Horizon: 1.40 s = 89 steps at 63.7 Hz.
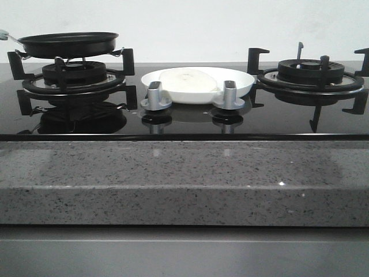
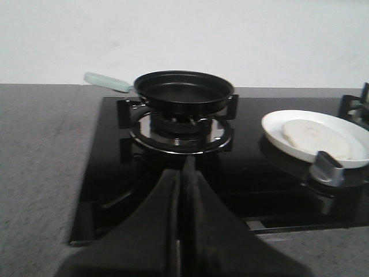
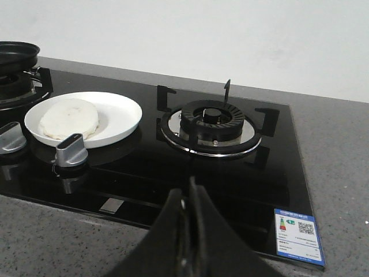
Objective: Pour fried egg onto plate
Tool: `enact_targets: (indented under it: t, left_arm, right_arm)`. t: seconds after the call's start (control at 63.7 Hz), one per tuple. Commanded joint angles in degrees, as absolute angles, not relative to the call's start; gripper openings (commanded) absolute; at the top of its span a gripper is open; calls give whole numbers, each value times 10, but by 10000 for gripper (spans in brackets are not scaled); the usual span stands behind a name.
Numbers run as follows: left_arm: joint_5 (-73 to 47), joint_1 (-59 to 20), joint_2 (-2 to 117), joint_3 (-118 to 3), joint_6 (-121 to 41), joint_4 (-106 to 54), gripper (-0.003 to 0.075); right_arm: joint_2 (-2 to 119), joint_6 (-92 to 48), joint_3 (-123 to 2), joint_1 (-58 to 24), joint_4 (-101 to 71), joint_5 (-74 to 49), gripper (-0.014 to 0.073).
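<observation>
Fried egg (image 1: 187,81) lies flat on the plate (image 1: 245,85), a little left of the dish's middle, pale face up; I can see no yolk spot from any view. That plate sits at the centre of the front view, on the black glass hob (image 1: 184,124) between the two burners and just behind the two silver knobs (image 1: 155,96), so it is close beside the pan for a short tip across. The black frying pan (image 1: 69,44) rests level on the left burner grate (image 1: 72,78), upper left of the frame, and in my left wrist view its inside looks bare. Its pale green handle (image 2: 106,82) points away to the left, clear of the plate. The right burner (image 1: 311,72) carries nothing.

My left gripper (image 2: 180,173) shows at the bottom centre of its own view, jaws pressed together with nothing between them, held back from the hob's near edge. My right gripper (image 3: 187,199) is the same: jaws together, holding nothing, low in its frame, well apart from the plate. I judge the pour done, since the egg is on the plate and the pan stands back on its grate.
</observation>
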State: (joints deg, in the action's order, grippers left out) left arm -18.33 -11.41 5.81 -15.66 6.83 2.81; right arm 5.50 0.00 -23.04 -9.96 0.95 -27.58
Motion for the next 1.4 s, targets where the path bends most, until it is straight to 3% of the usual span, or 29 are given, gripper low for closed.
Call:
enact_targets:
  t: [0.0, 0.173, 0.424, 1.381]
  left_arm:
    - [-134, -78, 28, -143, 71, 22, -19]
    - [-122, -28, -13, -75, 71, 0, -19]
    - [-35, -24, -14, 9, 71, 0, -19]
    - [-76, -24, -13, 7, 71, 0, -19]
  right_arm:
    - [63, 0, -244, -98, 17, -225, -58]
    - [63, 0, -244, -98, 17, -225, -58]
    - [63, 0, -244, -98, 17, -226, -58]
    - [63, 0, -244, -98, 21, -226, -58]
